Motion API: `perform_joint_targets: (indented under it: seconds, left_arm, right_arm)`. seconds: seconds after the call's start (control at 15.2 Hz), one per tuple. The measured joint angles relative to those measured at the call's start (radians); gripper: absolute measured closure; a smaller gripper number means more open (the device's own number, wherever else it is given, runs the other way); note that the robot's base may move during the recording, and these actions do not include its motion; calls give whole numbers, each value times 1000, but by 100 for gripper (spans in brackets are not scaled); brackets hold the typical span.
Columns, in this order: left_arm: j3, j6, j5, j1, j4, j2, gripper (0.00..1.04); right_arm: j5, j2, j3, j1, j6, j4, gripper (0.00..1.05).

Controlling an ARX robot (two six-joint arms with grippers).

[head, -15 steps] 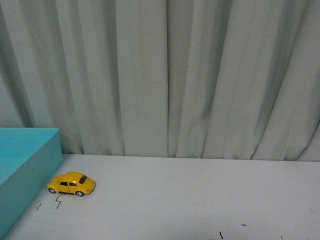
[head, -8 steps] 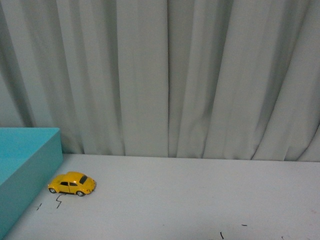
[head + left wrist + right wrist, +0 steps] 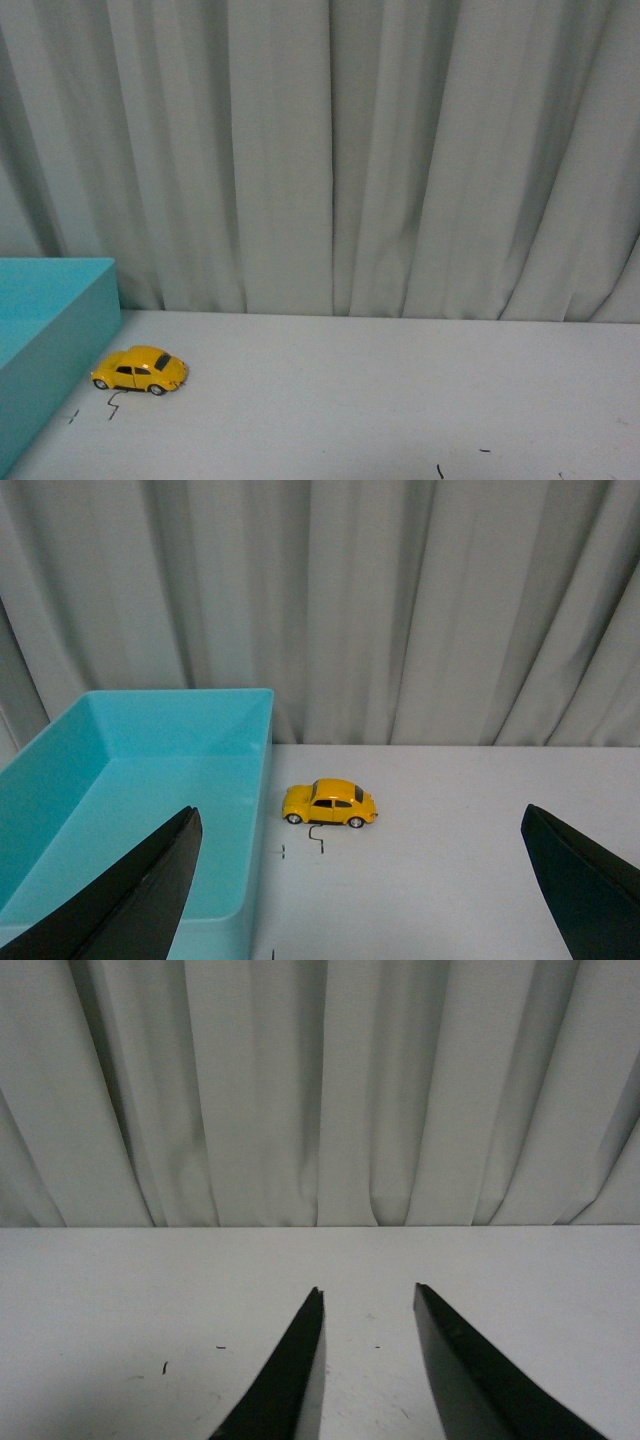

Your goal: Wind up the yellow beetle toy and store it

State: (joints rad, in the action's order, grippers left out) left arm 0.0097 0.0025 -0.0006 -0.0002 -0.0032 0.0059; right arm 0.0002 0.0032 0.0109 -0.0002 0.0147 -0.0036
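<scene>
The yellow beetle toy (image 3: 140, 370) stands on its wheels on the white table, close beside the teal box (image 3: 45, 340). In the left wrist view the yellow beetle toy (image 3: 329, 802) lies ahead of my left gripper (image 3: 360, 825), apart from it. That gripper is open wide and empty, its dark fingers (image 3: 140, 895) at the frame's sides. My right gripper (image 3: 368, 1290) is partly open and holds nothing, over bare table. Neither gripper shows in the front view.
The teal box (image 3: 140, 780) is open-topped and looks empty, its long side next to the car. A grey curtain (image 3: 330, 150) hangs along the table's far edge. Small black marks (image 3: 112, 405) dot the table.
The front view has shifted slightly; the car and box sit a few pixels further left. The car has not moved relative to the box.
</scene>
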Motion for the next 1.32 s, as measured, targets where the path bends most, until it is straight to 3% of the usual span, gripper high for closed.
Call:
perform_joint_targets:
  seconds: [0.07,0.13,0.33,0.39,0.53,0.59,0.66,0.86,1.18,1.32]
  left_arm:
    - [0,0,0,0,0,0,7]
    - [0,0,0,0,0,0,7]
    - [0,0,0,0,0,0,7]
    - [0,-1,-1,0,-2,0,7]
    - [202,-240,-329,-163,-367,283,7]
    - [282,-319,-446,-176,-294,388,7]
    - [351,-316,-455,-151,-185,470,7]
    - [500,-97,-277,-47,124,872,7]
    - [777,220,-84,2,224,1268,7]
    - [917,402,39,2,216,1443,7]
  right_arm:
    - [0,0,0,0,0,0,64]
    - [0,0,0,0,0,0,44]
    - [0,0,0,0,0,0,5]
    - [0,0,0,0,0,0,7]
    - [-2,0,0,0,0,1,7]
    - [0,0,0,0,-1,0,7]
    - [0,0,0,0,0,0,7]
    - [0,0,0,0,0,0,7]
    - [0,0,0,0,0,0,7]
    - [0,0,0,0,0,0,7]
